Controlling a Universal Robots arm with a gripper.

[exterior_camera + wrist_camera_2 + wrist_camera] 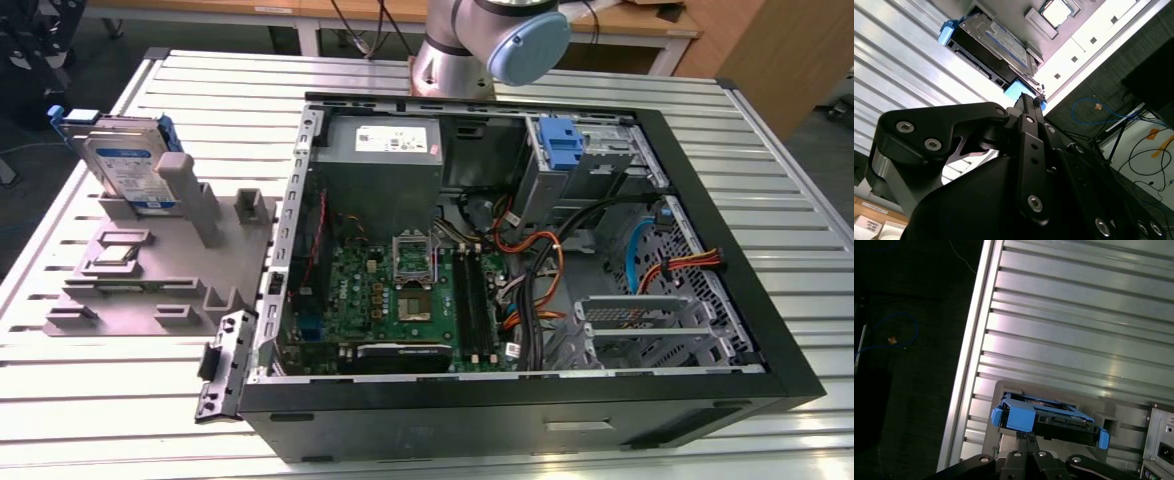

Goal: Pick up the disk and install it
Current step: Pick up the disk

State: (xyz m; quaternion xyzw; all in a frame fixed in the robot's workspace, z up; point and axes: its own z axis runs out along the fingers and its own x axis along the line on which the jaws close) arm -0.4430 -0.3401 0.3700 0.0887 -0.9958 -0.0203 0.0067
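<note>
The disk [127, 165], a silver drive with a white-and-blue label in a blue carrier, stands on edge in a grey holder [147, 270] at the exterior view's left. Both wrist views look down at the disk [994, 45] [1049, 415] from above. My gripper [1026, 436] [1029, 98] hangs over the disk's blue end, apart from it. Its thin black fingers are pressed together with nothing between them. The robot's base [481, 40] stands at the far side of the table.
An open computer case [747, 330] lies on the slatted metal table [120, 400], with a blue caddy [561, 145] in its drive bay and a grey power supply [387, 140]. A processor chip [118, 255] rests on the holder. The table edge [971, 360] borders dark floor with cables.
</note>
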